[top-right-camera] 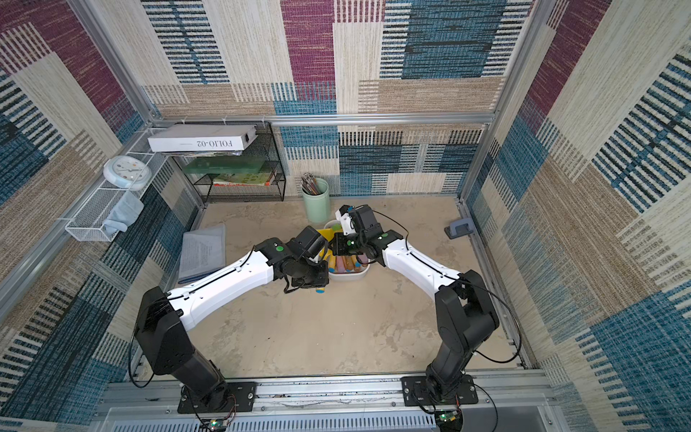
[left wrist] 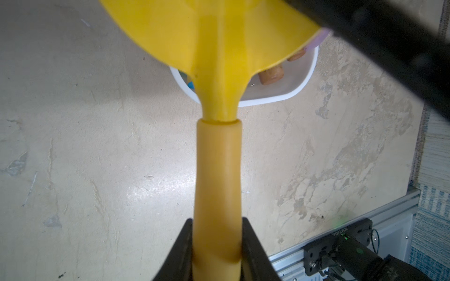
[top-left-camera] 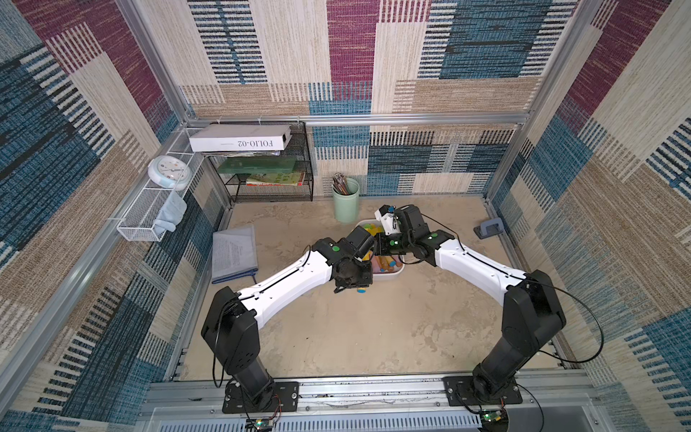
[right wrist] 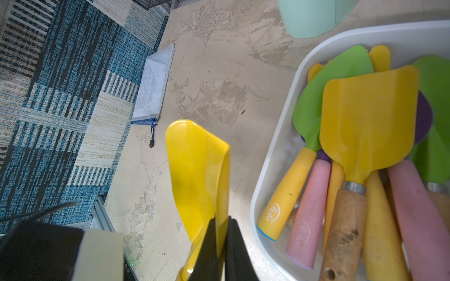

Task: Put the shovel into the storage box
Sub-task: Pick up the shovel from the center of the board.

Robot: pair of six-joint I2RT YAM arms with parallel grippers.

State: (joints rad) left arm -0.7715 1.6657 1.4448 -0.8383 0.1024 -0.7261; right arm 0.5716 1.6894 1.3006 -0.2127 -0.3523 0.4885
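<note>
Shovel (left wrist: 216,158): left tool (left wrist: 216,221) clasps handle, right tool (right wrist: 222,220) pinches blade edge; carton (top-left-camera: 239,137) reads "FOLIO-02".

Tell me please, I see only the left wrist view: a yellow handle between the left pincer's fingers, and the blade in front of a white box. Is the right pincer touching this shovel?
Observer: Yes. The right pincer is shut on the blade edge of the yellow shovel.
Operator: What lies inside the box?
Observer: The storage box already holds several shovels: green blades, a wooden-handled shovel and pink handles.
Operator: Does anything stand near it?
Observer: A mint-green cup stands close by its far end.
</note>
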